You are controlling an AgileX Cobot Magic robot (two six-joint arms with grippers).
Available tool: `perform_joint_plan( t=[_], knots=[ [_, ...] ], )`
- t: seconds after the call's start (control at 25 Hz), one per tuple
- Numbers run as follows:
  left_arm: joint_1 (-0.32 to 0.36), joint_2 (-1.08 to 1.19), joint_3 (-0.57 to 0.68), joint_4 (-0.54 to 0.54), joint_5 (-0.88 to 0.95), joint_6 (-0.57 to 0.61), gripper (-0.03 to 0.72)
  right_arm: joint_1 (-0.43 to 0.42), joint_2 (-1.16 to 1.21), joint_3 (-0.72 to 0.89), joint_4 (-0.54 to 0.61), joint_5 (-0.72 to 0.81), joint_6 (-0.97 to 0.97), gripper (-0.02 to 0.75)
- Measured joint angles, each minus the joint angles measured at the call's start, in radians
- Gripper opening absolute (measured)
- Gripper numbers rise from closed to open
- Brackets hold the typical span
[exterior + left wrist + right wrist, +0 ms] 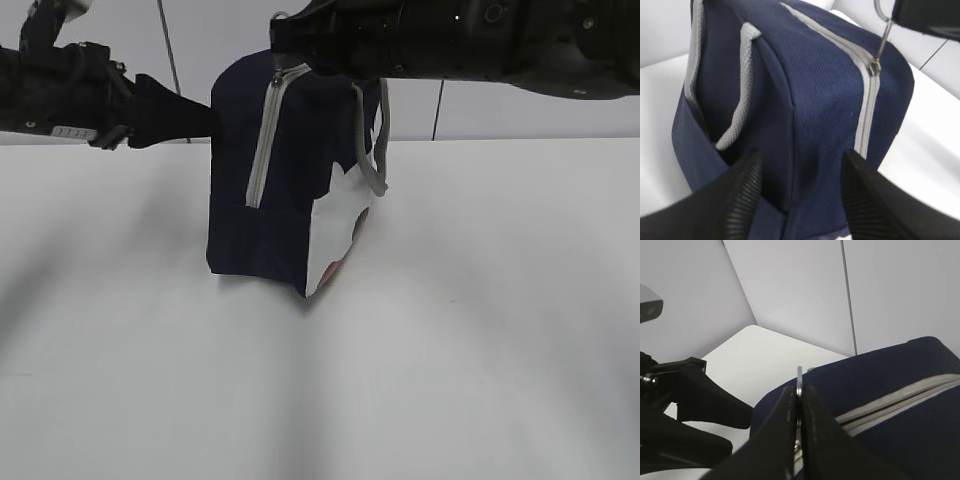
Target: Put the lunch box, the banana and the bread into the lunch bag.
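The navy lunch bag (270,200) stands upright mid-table, with its grey zipper (262,140) running over the top and down the front. My left gripper (205,120) reaches in from the left. In the left wrist view (800,165) its open fingers have a creased part of the bag's end (815,115) between them. My right gripper (285,45) is at the bag's top and is shut on the zipper's ring pull (799,376). The pull also shows in the left wrist view (882,35), standing up from the slider. The lunch box, banana and bread are out of view.
Grey handles (380,140) hang at the bag's right side above the white side panel (335,225). The white table (450,350) spreads around the bag. A pale wall (520,110) stands close behind.
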Motion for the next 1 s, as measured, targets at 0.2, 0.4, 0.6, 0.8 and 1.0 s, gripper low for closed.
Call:
perform_joint_plan(
  t=[0.2, 0.4, 0.6, 0.8, 1.0],
  knots=[
    [0.000, 0.042, 0.000, -0.085, 0.036, 0.062, 0.370, 0.000, 0.000, 0.000, 0.000, 0.000, 0.002, -0.016],
    [0.000, 0.086, -0.016, -0.129, 0.064, 0.092, 0.361, 0.000, 0.000, 0.000, -0.052, 0.000, 0.040, -0.016],
    [0.000, 0.106, -0.019, -0.162, 0.108, 0.111, 0.324, 0.000, 0.000, 0.000, -0.112, 0.000, 0.095, -0.016],
    [0.000, 0.135, -0.019, -0.165, 0.142, 0.113, 0.319, 0.000, 0.000, 0.000, -0.122, -0.002, 0.106, -0.016],
    [0.000, 0.135, -0.019, -0.150, 0.148, 0.109, 0.316, 0.000, 0.000, -0.002, -0.122, -0.002, 0.106, -0.016]
  ],
)
